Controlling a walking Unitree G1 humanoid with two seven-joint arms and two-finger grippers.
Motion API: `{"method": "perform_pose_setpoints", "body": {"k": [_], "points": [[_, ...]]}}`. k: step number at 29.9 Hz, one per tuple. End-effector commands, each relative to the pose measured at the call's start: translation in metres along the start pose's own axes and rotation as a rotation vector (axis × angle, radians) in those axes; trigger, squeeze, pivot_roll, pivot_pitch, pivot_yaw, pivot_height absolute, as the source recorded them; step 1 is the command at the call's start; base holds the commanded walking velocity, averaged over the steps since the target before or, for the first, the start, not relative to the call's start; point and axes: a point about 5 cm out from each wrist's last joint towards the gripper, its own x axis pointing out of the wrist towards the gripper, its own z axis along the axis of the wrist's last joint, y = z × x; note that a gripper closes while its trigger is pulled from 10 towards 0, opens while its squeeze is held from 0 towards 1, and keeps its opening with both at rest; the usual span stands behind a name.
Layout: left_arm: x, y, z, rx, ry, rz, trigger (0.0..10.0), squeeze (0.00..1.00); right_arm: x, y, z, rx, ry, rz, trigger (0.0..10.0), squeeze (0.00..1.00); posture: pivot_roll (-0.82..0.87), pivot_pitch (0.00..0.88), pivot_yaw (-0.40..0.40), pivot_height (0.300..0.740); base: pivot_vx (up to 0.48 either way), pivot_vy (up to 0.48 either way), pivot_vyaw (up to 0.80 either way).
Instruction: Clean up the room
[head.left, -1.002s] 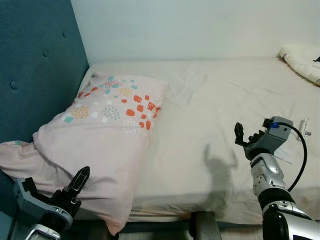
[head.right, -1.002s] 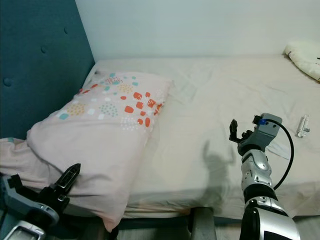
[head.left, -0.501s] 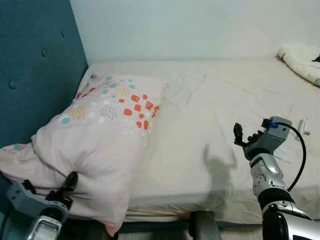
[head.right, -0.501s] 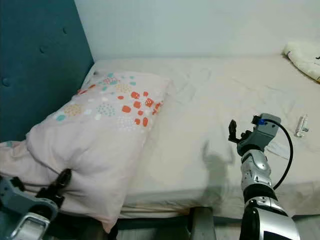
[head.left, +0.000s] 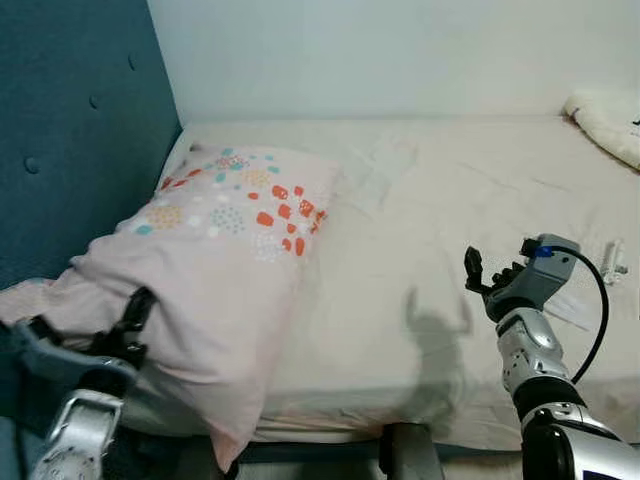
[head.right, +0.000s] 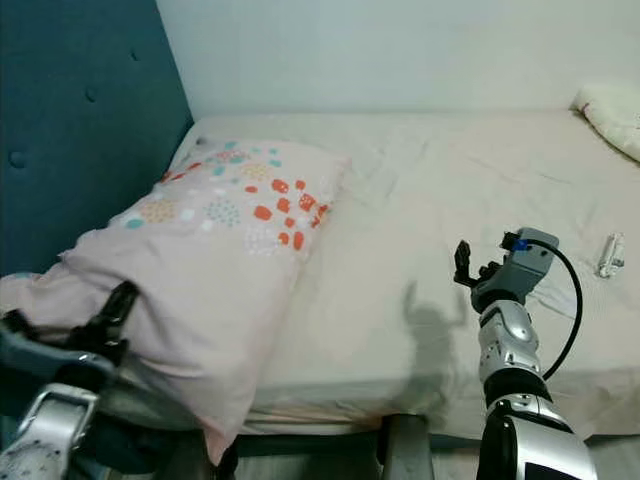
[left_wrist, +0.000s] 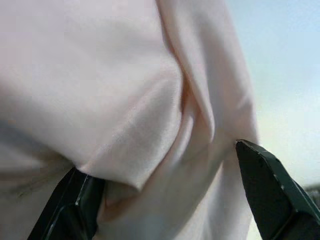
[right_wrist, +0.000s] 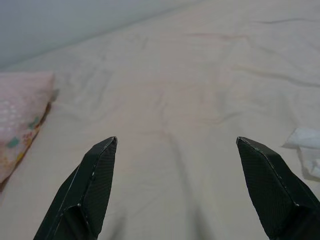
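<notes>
Two hands are out over the bed (head.left: 450, 230), and the tidying looks barely begun. Left hand (left_wrist: 165, 195) is spread wide with a fold of the pink pillow (head.left: 215, 250) bulging between its fingers, pressed against the pillow's near corner at the bed's edge beside the blue headboard (head.left: 70, 130); nothing is pinched yet. That pillow lies askew, its corner hanging over the mattress edge, so straightening it seems the step in hand. Right hand (right_wrist: 177, 185) hovers above bare sheet, fingers spread, holding nothing. Left to do, by my judgement: the small clear object (head.left: 613, 256) on the sheet off to the right, the crumpled white tissue (right_wrist: 305, 150) near it, and the bundle of cream bedding (head.left: 605, 120) at the far right corner

Head views place both arms and the whole bed; the left wrist view alone shows the cloth sitting between the fingers, and the right wrist view alone makes the tissue plain
</notes>
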Motion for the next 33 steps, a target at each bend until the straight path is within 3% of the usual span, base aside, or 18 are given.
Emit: {"method": "perform_pose_setpoints", "body": {"k": [1,4,13,14,16,17,24,33], "points": [[0.007,-0.006,-0.015,0.003,0.053,-0.026,10.0,0.0,-0.002,-0.001,-0.003,-0.002,0.012,0.0,10.0,0.0,0.03,0.106,-0.006,0.54,0.0,0.0,0.0],[0.012,-0.003,-0.024,0.071,0.078,0.005,10.0,0.0,-0.003,-0.003,-0.002,-0.003,0.006,-0.007,10.0,0.0,0.02,0.106,-0.003,0.54,0.0,0.0,0.0],[0.018,-0.003,-0.027,0.099,0.07,0.039,10.0,0.0,-0.004,-0.009,-0.001,-0.007,0.002,-0.02,10.0,0.0,0.01,0.109,-0.004,0.54,0.0,0.0,0.0],[0.019,-0.004,-0.029,0.1,0.07,0.037,5.7,0.0,-0.004,-0.009,-0.001,-0.006,0.001,-0.021,10.0,0.0,0.01,0.109,-0.004,0.54,0.0,0.0,0.0],[0.02,-0.006,-0.03,0.099,0.071,0.035,5.7,0.0,-0.003,-0.009,0.0,-0.006,0.0,-0.021,10.0,0.0,0.01,0.109,-0.004,0.54,0.0,0.0,0.0],[0.021,-0.007,-0.033,0.084,0.072,0.027,0.0,0.0,-0.003,-0.009,0.0,-0.006,0.0,-0.02,10.0,0.0,0.01,0.11,-0.004,0.54,0.0,0.0,0.0],[0.016,-0.015,-0.039,0.057,0.086,0.007,0.0,0.0,-0.004,-0.009,-0.001,-0.006,-0.001,-0.018,10.0,0.0,0.02,0.113,-0.001,0.54,0.0,0.0,0.0],[-0.011,-0.008,-0.036,0.06,0.116,0.009,0.0,0.0,-0.005,-0.009,-0.003,-0.003,0.004,-0.02,10.0,0.0,0.03,0.122,0.007,0.54,0.0,0.0,0.0]]}}
